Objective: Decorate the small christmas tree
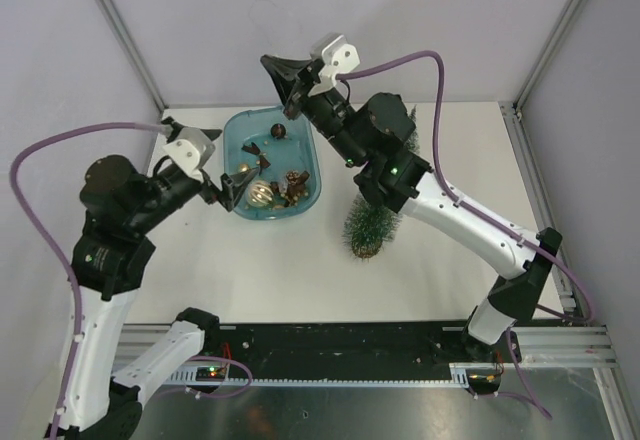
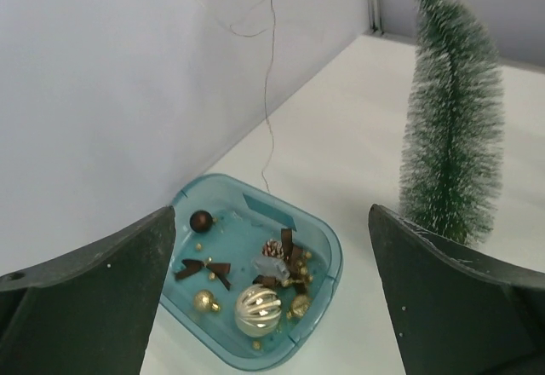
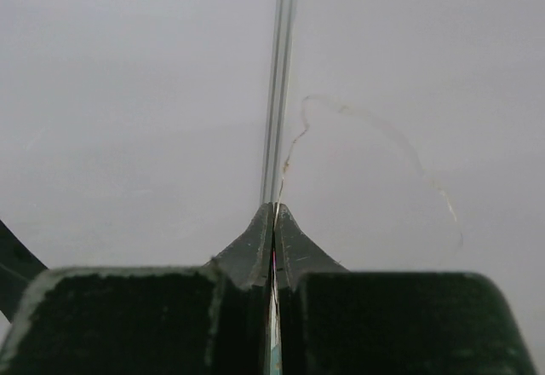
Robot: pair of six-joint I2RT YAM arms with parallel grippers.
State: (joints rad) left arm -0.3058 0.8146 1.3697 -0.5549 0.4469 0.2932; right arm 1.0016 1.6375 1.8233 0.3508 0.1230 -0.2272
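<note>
dark green fingers [image 3: 247,251] of right gripper [image 3: 274,209] pressed together, pinching a thin wire [image 3: 294,141]; held high above the far rim of the blue tray [image 1: 245,132], forearm stretched leftward and away from the right side of the table [image 1: 300,280], tips toward the back wall. left gripper [image 1: 228,188] high over the tray's left edge, jaws spread wide, tray and hanging wire framed between them in its wrist view. small christmas tree [image 1: 372,222] upright on the table just right of the tray; upper part hidden under the right arm from above, tip at the very top edge in the left wrist view. wire almost invisible against the wall, lower end lost near the tray. ornaments [image 2: 257,307] in the tray small and mostly hard to name: a pale ribbed ball, a dark ball, brown bows.
</note>
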